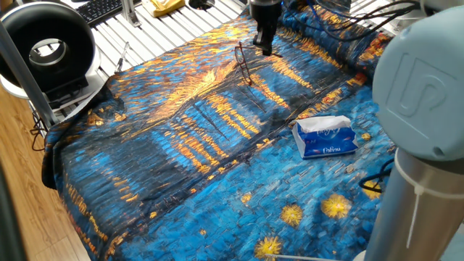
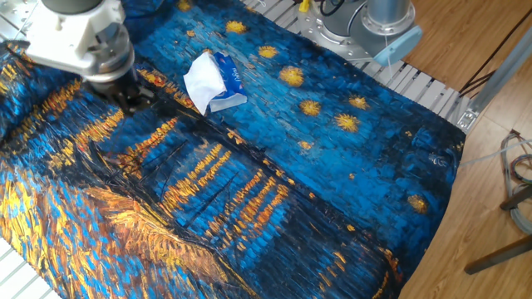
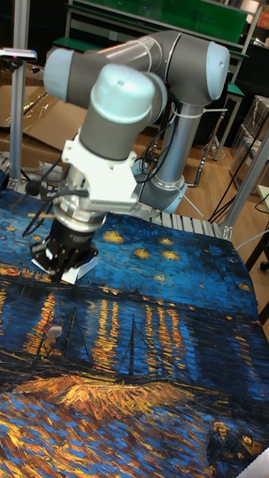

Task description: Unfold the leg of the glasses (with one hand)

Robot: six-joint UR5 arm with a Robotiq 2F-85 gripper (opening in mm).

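Note:
The glasses (image 1: 243, 64) are thin dark wire spectacles hanging tilted on edge from my gripper above the painted cloth (image 1: 181, 145), at the far side in one fixed view. My gripper (image 1: 264, 49) is just right of and above them, fingers together, apparently pinching the leg, which is too thin to trace. In the other fixed view my gripper (image 2: 133, 101) points down at the cloth and the glasses cannot be made out. In the tall view the gripper (image 3: 63, 275) hangs low over the cloth.
A blue tissue pack (image 1: 326, 138) lies on the cloth to the right, the tissue pack (image 2: 213, 79) close to the gripper in the other fixed view. A black round device (image 1: 47, 51) and a keyboard (image 1: 101, 9) sit beyond the cloth. A grey arm link (image 1: 424, 109) fills the near right.

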